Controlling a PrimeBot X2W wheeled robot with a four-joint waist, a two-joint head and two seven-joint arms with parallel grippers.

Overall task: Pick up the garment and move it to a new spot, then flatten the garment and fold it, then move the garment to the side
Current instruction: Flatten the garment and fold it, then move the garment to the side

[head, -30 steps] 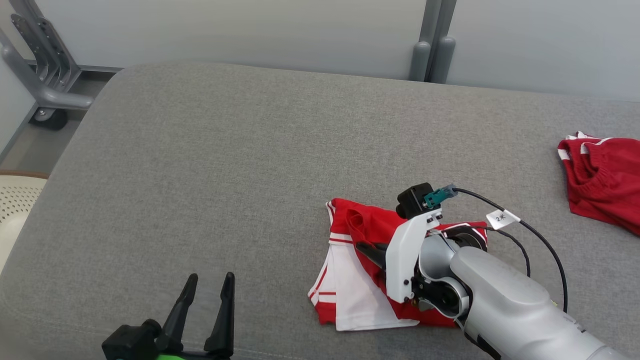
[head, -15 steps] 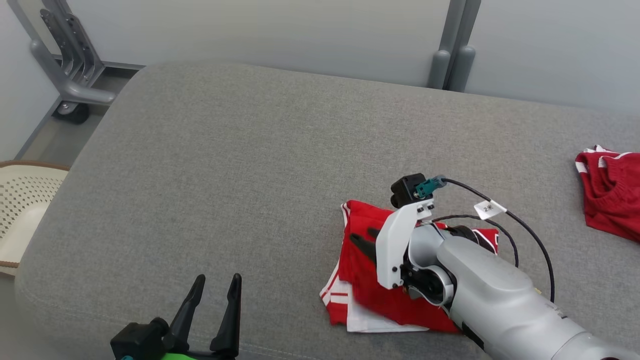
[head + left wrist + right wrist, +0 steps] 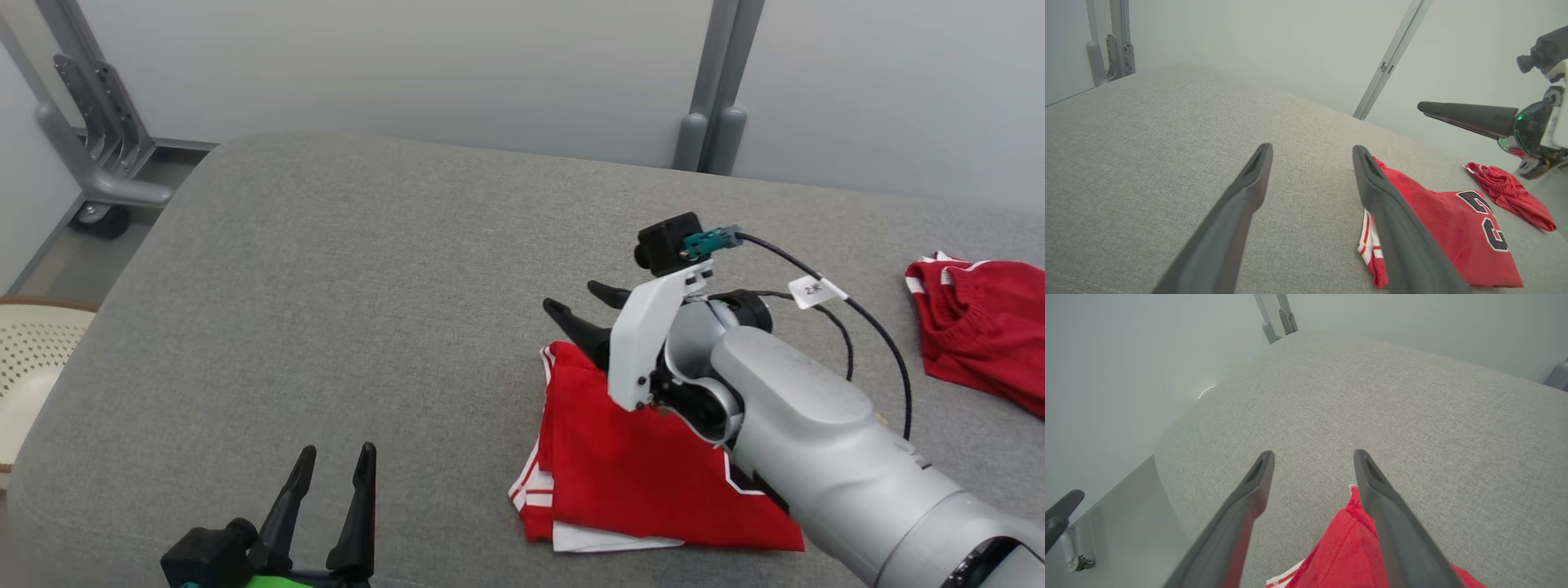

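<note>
The right fingers (image 3: 567, 317) are lifting off the folded red shirt (image 3: 653, 474), open wide and empty now, so moving the hand aside is probably coming next.

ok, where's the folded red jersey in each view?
Head view: red jersey lower centre-right, just below the right pincer.
Left wrist view: red jersey lower right, past the left pincer.
Right wrist view: red jersey bottom centre, between the fingers.
Shared landmark: the open right pincer, over the red jersey's far corner; upper right in the left wrist view.
</note>
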